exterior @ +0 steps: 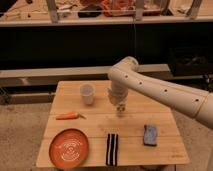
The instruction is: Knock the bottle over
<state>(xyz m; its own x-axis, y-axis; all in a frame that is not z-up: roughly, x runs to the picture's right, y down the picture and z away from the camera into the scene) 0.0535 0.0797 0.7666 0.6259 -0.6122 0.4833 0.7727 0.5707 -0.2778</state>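
Dark shelving behind; wooden table [165, 112] | my arm [165, 92] reaches in from the right, wrist pointing down | gripper [120, 103] above table centre, its grip I cannot tell | bare table directly beneath gripper, white cup [87, 93] beside.

Cream gripper [119, 100] over bare table – orange plate [56, 150] w/ white rings, blk/wht striped cloth [112, 149].
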